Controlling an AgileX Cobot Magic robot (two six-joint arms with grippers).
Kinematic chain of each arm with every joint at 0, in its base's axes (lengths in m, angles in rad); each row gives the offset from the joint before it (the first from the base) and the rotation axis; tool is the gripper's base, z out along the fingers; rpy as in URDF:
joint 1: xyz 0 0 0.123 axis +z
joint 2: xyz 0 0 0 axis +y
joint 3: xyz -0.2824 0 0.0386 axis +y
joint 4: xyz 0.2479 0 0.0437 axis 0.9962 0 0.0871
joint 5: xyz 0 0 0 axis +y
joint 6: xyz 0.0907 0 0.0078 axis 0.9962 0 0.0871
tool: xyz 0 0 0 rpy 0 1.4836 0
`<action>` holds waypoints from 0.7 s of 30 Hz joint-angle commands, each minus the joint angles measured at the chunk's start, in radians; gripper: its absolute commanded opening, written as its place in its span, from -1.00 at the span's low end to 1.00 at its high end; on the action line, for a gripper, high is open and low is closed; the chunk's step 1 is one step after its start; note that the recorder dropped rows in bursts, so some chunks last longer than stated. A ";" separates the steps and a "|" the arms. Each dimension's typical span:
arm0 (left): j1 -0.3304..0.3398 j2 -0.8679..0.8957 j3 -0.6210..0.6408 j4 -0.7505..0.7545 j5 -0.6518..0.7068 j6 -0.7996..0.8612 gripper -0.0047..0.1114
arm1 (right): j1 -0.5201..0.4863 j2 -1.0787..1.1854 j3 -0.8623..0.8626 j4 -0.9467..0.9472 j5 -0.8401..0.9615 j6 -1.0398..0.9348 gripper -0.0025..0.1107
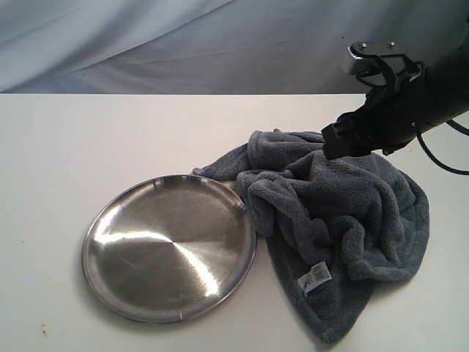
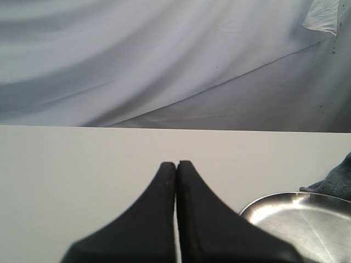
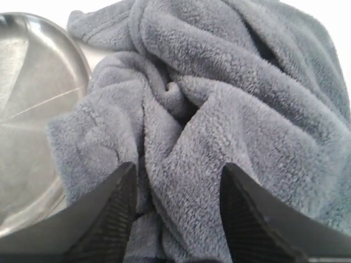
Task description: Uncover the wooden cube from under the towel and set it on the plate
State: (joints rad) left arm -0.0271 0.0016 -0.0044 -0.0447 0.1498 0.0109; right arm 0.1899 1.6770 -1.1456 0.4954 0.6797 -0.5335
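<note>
The dark grey towel [image 1: 344, 213] lies bunched in folds on the white table, its left edge up against the rim of the steel plate [image 1: 168, 249]. The wooden cube is hidden; no part of it shows. My right gripper [image 1: 328, 144] is at the towel's far upper part. In the right wrist view it [image 3: 178, 167] is open, its fingers straddling a raised fold of towel [image 3: 219, 82], with the plate [image 3: 33, 98] off to one side. My left gripper [image 2: 176, 163] is shut and empty over bare table, with the plate [image 2: 296, 219] and a towel corner [image 2: 339, 183] beside it.
A small white label [image 1: 316, 277] shows on the towel's near flap. The white table [image 1: 88, 147] stretches left and behind the plate. A pale cloth backdrop [image 1: 183, 44] hangs beyond the table's far edge.
</note>
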 commanded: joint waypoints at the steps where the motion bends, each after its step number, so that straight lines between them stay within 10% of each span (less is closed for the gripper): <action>1: -0.001 -0.002 0.004 0.001 -0.002 -0.001 -0.89 | 0.000 -0.008 -0.003 -0.039 -0.105 -0.012 -0.18; 12: -0.001 -0.002 0.004 0.001 -0.002 -0.003 -0.89 | -0.002 -0.008 -0.003 -0.404 -0.043 0.214 -0.28; 21: -0.001 -0.002 0.004 0.001 -0.002 -0.001 -0.89 | -0.002 -0.008 -0.003 -0.346 0.229 0.251 -0.28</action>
State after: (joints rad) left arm -0.0271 0.0016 -0.0044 -0.0447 0.1498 0.0109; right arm 0.1899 1.6770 -1.1456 0.1003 0.8480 -0.2887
